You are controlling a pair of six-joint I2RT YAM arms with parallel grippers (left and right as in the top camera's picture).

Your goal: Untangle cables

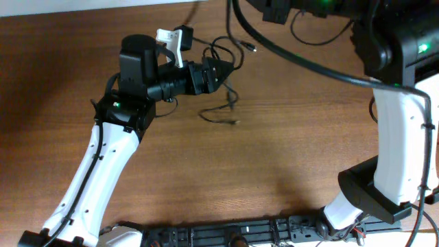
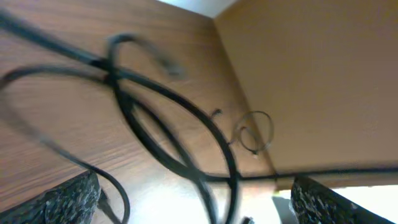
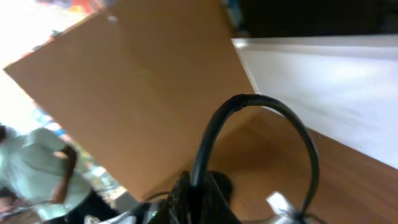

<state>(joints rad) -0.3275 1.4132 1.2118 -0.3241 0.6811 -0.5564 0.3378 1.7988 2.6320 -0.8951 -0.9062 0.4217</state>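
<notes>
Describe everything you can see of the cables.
The cables are thin, black, rubbery-looking cords hanging in loose overlapping loops above the wooden table. One small plug end sticks out at the tangle's edge, and a strand trails toward the table's middle. The open left gripper hovers over the tangle, contact unclear. One cord seems pinched in the shut right gripper.

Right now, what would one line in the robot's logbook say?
left hand: open over the cables, nothing gripped | right hand: shut | cables: tangled loops hanging from right hand

cables [image 1: 230, 96] hanging above table [image 1: 288, 158], far centre | left claw [image 1: 221, 71] just left of them
</notes>
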